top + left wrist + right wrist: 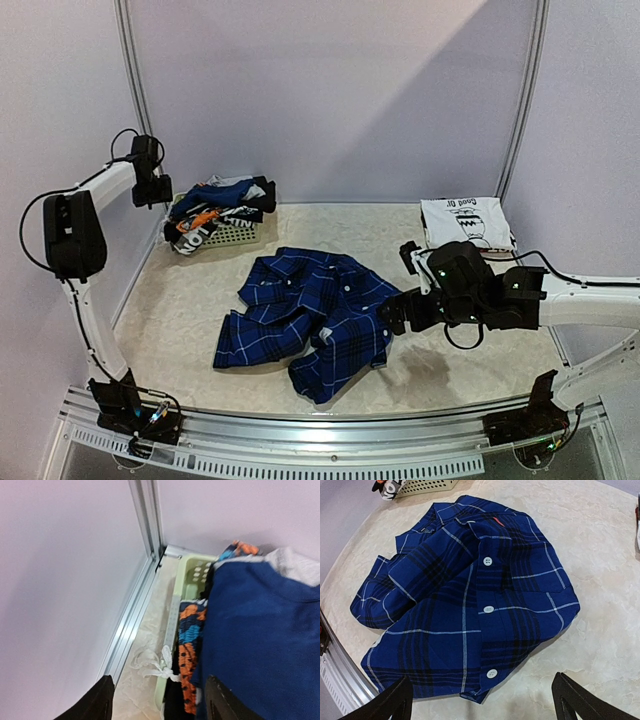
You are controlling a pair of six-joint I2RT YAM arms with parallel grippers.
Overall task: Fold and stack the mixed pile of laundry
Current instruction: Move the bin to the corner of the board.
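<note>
The blue-and-black plaid button shirt (pixel 305 320) lies crumpled on the table's middle; it fills the right wrist view (pixel 470 605). My right gripper (pixel 392 318) is open at the shirt's right edge, above it (pixel 482 700), holding nothing. The rest of the laundry pile (pixel 222 205), navy, grey, black and orange pieces, sits in the pale green slatted basket (pixel 228 235) at back left. My left gripper (pixel 152 190) is open and empty above the basket's left rim (pixel 160 700), beside a navy garment (pixel 260 630) and an orange-spotted piece (pixel 187 650).
A folded white T-shirt with dark print (pixel 465 222) lies at the back right. The enclosure's wall and metal frame (pixel 145 580) stand close to the left of the basket. A white cord (pixel 152 662) is tied to the basket rim.
</note>
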